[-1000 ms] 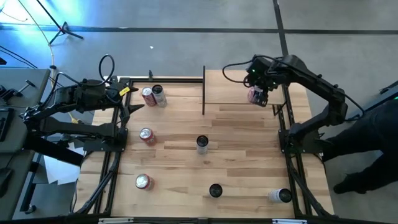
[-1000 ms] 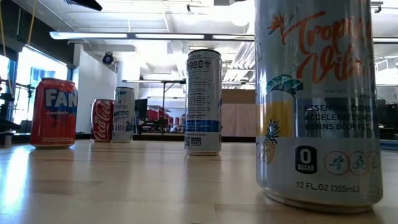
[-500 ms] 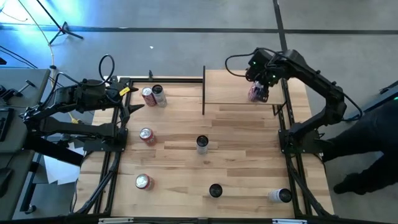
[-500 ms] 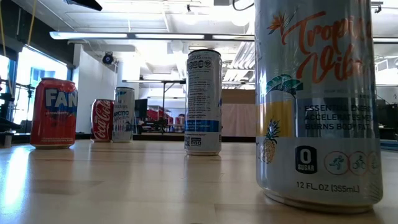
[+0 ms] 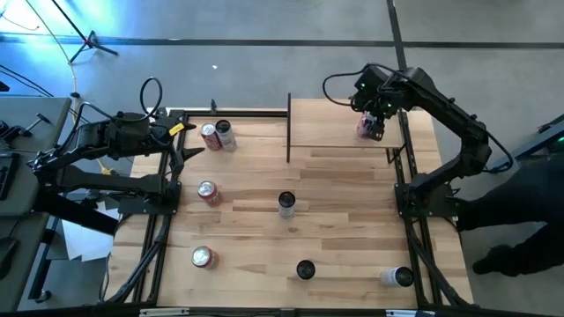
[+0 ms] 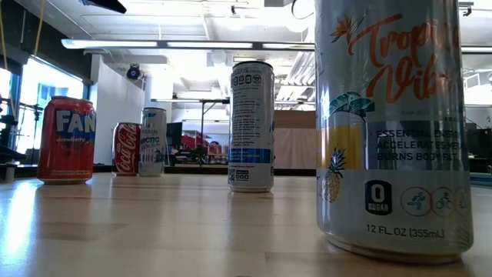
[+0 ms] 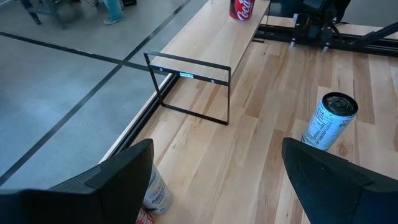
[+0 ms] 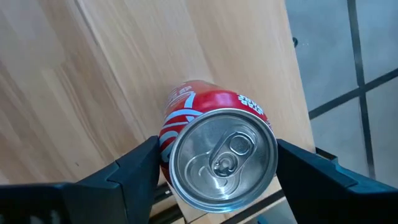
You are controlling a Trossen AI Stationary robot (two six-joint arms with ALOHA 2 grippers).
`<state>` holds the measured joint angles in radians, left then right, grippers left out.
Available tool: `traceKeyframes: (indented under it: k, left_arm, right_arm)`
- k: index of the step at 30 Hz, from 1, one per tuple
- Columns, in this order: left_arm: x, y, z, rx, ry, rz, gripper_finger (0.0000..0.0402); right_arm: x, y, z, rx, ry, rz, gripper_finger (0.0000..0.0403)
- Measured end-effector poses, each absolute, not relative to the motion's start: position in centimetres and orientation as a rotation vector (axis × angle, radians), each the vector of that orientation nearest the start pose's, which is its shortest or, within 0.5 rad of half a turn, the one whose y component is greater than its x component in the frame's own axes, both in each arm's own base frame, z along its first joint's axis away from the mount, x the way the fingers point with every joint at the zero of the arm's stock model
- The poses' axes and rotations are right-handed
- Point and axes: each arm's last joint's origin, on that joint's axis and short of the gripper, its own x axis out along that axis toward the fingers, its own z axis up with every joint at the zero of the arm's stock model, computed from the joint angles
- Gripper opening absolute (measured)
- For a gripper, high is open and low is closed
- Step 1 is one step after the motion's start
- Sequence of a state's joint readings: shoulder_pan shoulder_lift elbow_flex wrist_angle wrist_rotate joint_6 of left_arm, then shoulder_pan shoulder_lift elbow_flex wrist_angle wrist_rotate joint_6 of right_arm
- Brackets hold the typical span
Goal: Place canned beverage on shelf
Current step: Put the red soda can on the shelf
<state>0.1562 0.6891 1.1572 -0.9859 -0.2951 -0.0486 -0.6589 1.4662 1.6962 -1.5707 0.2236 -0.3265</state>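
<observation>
The red cola can with the silver pull-tab top (image 8: 217, 155) stands upright on the small light-wood shelf with thin black posts (image 5: 330, 123), near that board's far right corner, and the right gripper (image 5: 374, 119) is on it, a dark finger (image 8: 134, 168) on each side of the can's body, spread about a can's width. Compared with a second ago, the right gripper and its can have slid along the shelf board toward its outer right edge and a touch farther back. Everything else sits just where it was!

From overhead the can (image 5: 367, 127) is mostly covered by the gripper, only a sliver of red showing. Whether the fingers actually press the can's sides or stand just clear, the right wrist view does not make plain.

The left gripper (image 5: 182, 145) waits at the table's left edge, fingers wide apart and holding nothing. Its wrist view looks across at a tall slim white can with a dark top (image 7: 328, 121), cut off behind one finger.

On the striped wooden tabletop (image 5: 344, 220), seven more cans stand loose, among them a red Fanta can (image 6: 67, 140) and a big pale pineapple-print can (image 6: 392, 123) cropped at the top of the low view.
</observation>
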Motion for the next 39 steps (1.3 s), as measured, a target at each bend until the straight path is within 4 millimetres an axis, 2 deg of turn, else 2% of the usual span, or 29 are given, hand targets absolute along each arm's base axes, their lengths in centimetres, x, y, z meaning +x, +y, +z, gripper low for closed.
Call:
traceKeyframes:
  k: [12,19,26,33,39]
  left_arm:
    - [8.8,2.2,38.8,-0.011,0.51,0.453,0.0335]
    - [8.8,2.2,38.8,-0.011,0.51,0.454,0.0335]
    - [8.8,2.2,38.8,-0.011,0.51,0.454,0.0335]
    - [8.8,2.2,38.8,-0.011,0.509,0.454,0.0335]
    - [8.8,2.2,38.8,-0.011,0.51,0.453,0.0335]
  right_arm:
    - [17.2,-16.4,38.8,0.155,1.409,-0.576,0.0274]
    - [16.6,-16.7,40.3,0.182,1.338,-0.611,0.0279]
    - [16.3,-16.6,41.6,0.163,1.287,-0.634,0.0326]
    - [16.3,-16.7,41.6,0.142,1.3,-0.659,0.0373]
    - [16.3,-16.7,41.6,0.127,1.307,-0.653,0.0393]
